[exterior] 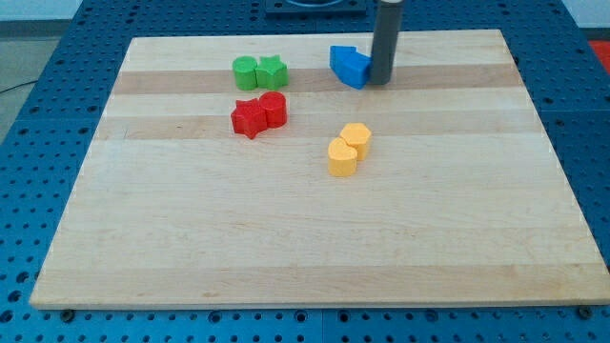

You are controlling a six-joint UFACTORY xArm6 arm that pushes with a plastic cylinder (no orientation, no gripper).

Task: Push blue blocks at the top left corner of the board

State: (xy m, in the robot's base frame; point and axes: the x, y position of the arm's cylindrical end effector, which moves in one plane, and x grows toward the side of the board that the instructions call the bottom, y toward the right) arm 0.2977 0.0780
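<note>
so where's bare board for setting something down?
The whole lower half, below the yellow blocks, is bare, as is the right side past my tip. The top-left corner is open too. Crowded: the upper middle, with green blocks, red blocks and blue blocks against my tip.
</note>
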